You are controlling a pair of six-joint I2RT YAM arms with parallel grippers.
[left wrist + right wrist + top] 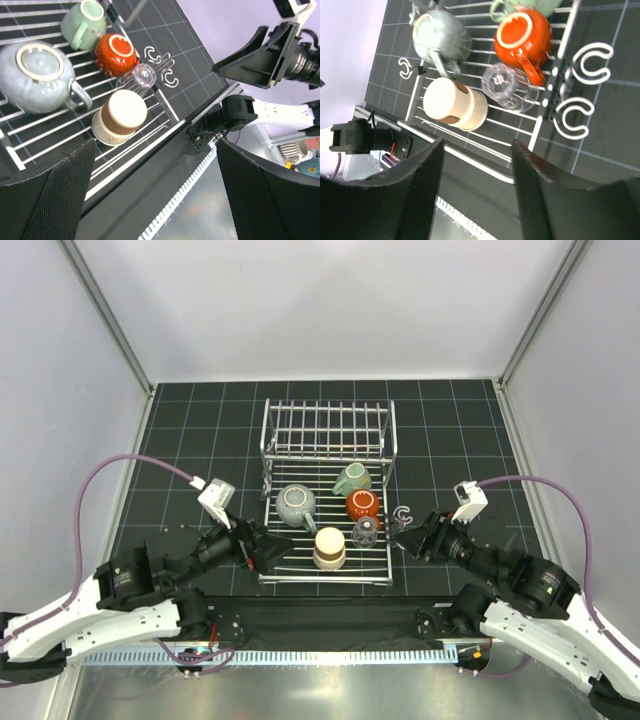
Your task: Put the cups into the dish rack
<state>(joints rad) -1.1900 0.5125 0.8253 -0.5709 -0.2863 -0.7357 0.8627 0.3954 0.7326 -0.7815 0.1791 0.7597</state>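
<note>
Open left claw (156, 150), cream tumbler (122, 117) on rack (325, 578)

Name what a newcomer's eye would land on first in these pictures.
The glossy orange-brown mug stands out, the one vivid colour on the flat base of the silver dish rack. Nearer the arms, the cream tumbler stands on the same rods, with the small clear glass beside it. The left gripper and right gripper hover open and empty at the rack's near corners.

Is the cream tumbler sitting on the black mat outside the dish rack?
No, the cream tumbler stands on the thin rods of the dish rack, on its flat base near the front edge.
</note>
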